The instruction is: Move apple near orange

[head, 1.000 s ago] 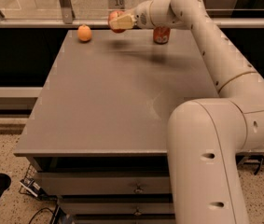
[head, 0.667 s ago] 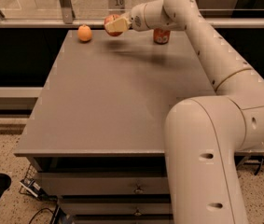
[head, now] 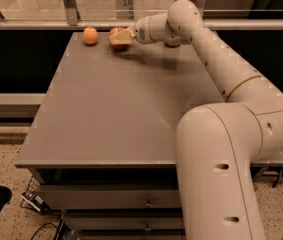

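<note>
The orange [head: 90,35] is a small round orange fruit at the far left of the grey table [head: 106,114]. The red apple [head: 115,33] sits just right of it, a small gap between them, low at the table surface. My gripper [head: 119,38] reaches in from the right at the far edge and is shut on the apple, its pale fingers [head: 123,36] covering the apple's right side.
My white arm [head: 221,69] runs from the lower right across the right side of the table. A dark base of something [head: 171,44] shows behind the wrist. A glass railing [head: 71,4] stands behind the table. Drawers [head: 146,201] sit under the front edge.
The gripper has carried the apple left and down, from a raised spot near the table's far middle to beside the orange. The red can behind the arm is now mostly hidden.
</note>
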Motion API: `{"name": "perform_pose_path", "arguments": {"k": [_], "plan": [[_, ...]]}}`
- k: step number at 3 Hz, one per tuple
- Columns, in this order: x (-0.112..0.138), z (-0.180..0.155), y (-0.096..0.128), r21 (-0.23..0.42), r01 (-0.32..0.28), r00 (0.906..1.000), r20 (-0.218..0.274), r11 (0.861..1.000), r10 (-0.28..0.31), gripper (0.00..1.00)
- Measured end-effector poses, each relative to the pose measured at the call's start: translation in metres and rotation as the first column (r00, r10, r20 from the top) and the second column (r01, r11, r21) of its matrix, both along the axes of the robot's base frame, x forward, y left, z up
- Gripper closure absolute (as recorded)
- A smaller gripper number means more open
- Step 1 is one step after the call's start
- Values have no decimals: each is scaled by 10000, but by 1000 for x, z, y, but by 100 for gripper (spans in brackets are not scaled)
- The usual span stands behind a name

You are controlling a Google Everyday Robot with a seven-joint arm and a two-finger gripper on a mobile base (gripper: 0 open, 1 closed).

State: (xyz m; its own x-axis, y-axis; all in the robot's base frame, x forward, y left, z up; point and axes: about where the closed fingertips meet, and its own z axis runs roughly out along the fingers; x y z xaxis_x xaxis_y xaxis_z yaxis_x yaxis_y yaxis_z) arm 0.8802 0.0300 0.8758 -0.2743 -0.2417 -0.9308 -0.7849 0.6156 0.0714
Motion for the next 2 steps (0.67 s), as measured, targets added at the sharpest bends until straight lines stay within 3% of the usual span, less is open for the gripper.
{"name": "perform_pose_path", "arguments": {"k": [1, 2], "plan": [[10, -8, 5, 300, 164, 9997, 150, 9994, -169, 100], [10, -10, 9, 290, 127, 9998, 119, 9995, -131, 81]]}}
